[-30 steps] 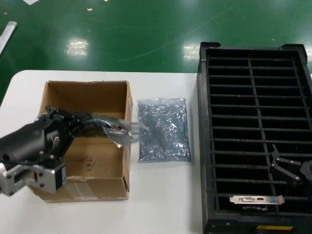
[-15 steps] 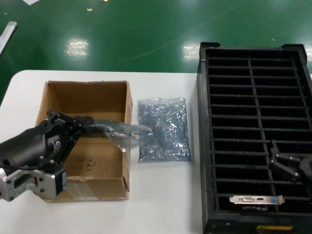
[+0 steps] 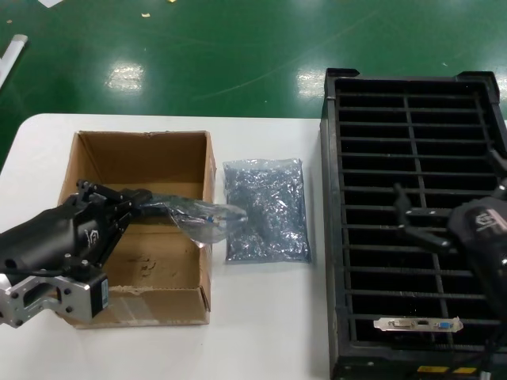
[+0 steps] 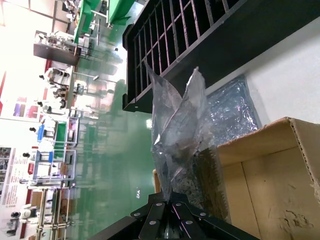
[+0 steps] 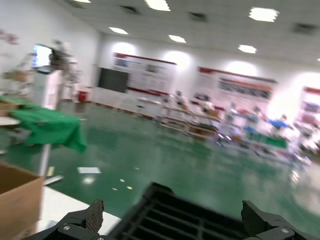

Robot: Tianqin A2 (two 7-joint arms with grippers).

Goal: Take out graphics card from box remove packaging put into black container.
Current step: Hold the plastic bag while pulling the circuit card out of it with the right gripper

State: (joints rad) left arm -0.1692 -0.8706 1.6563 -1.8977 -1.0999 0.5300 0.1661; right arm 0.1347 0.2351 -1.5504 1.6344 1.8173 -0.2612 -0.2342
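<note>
Left gripper (image 3: 141,203) sits at the left of the head view over the box (image 3: 139,228), clamped on a crinkled clear bag (image 3: 202,216) that trails across the box's right wall toward another grey-blue bag (image 3: 264,209) lying flat on the white table (image 3: 261,317). Since half a second ago this arm has hardly shifted. The right gripper (image 3: 424,226) has changed most: it has risen from the lower right edge to mid-right of the frame, above the black container (image 3: 412,222), its fingers spread and holding nothing. The graphics card (image 3: 417,324) stands in a slot at the lower end of the container, silver bracket up. Green floor fills the top of the frame.

From the left wrist, the fingers (image 4: 155,220) at the bottom pinch the bag (image 4: 177,145), which rises up the middle; the box (image 4: 265,180) is at lower right, the container (image 4: 200,45) across the top.

From the right wrist, two spread fingertips (image 5: 95,212) show at the bottom corners, the container (image 5: 170,215) between them, the box (image 5: 17,200) at lower left. Behind is a bright hall with green floor, ceiling lights and wall banners.
</note>
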